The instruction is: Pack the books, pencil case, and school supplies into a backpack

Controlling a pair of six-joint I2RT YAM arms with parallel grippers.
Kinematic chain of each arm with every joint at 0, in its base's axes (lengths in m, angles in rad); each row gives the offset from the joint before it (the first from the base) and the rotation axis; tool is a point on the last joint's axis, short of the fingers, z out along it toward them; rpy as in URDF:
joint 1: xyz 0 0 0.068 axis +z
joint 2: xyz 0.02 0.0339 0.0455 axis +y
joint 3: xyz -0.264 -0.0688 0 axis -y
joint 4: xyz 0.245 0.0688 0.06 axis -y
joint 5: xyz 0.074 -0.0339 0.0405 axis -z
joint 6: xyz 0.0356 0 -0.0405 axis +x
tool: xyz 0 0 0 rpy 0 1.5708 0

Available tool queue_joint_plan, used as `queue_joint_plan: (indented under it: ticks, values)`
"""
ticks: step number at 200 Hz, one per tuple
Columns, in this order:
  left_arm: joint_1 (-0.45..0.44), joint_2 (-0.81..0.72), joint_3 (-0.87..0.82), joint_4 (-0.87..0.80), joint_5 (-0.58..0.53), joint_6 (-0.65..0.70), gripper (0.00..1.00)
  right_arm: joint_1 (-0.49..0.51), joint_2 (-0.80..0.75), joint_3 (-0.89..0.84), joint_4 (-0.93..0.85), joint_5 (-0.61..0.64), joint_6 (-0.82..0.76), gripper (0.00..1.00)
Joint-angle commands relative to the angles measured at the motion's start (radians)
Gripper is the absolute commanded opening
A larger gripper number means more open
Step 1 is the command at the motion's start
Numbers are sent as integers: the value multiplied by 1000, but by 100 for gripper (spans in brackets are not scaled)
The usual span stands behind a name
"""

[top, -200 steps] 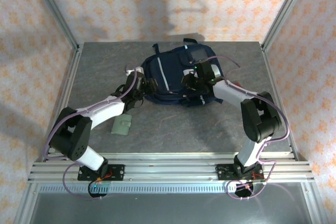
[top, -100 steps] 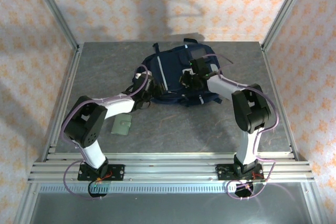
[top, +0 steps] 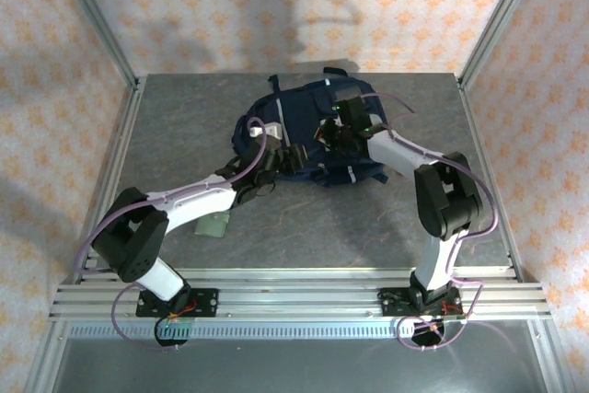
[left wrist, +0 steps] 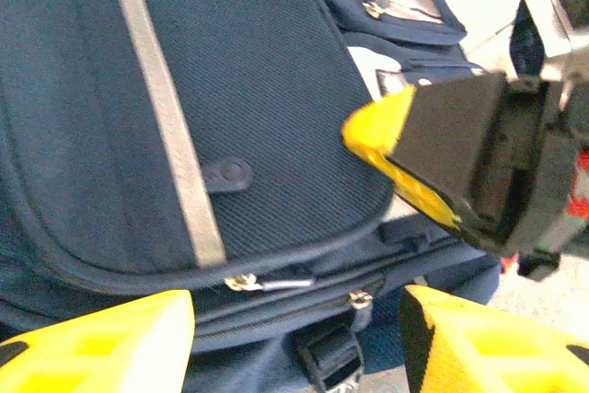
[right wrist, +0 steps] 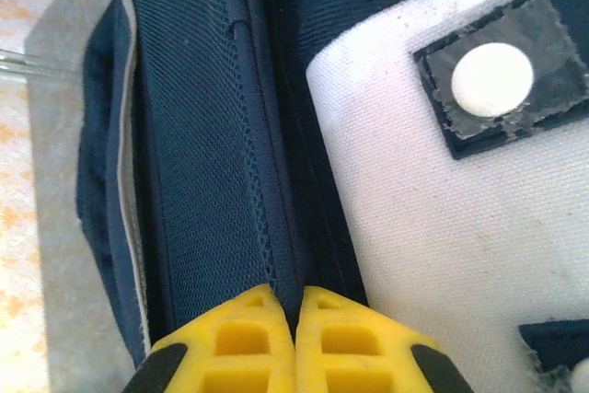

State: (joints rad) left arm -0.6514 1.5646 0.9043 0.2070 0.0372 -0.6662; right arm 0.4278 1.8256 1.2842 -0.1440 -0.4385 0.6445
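Right gripper (right wrist: 294, 306), jaws together, is pinning navy fabric backpack (top: 296, 122); left gripper (left wrist: 294, 319), jaws spread, should centre silver zip pull (left wrist: 276, 280)

The backpack (top: 299, 131) is navy blue, with a grey stripe (left wrist: 166, 108) down its front. Its white patch (right wrist: 442, 227) bears dark grey squares with white dots. The right gripper (right wrist: 294, 306) and left gripper (left wrist: 296, 319) have yellow fingers. The wallet (top: 213, 225) is pale green and the table (top: 368, 227) mottled grey. The walls (top: 276, 6) are pale peach with an orange flower pattern.
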Motion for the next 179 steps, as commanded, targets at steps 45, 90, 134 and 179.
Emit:
queue_joint_plan:
  ticks: [45, 90, 134, 179]
  values:
    - [-88, 110, 64, -24, -248, 20, 64, 19, -131, 35, 146, -16, 155, 0]
    - [-68, 152, 112, -59, -330, 19, 68, 40, -159, 0, 153, -28, 147, 0]
    - [15, 123, 79, -67, -252, 20, 19, 42, -183, -30, 147, -17, 128, 0]
    - [78, -2, 10, -124, -211, 63, 10, 35, -185, -36, 137, -2, 110, 0]
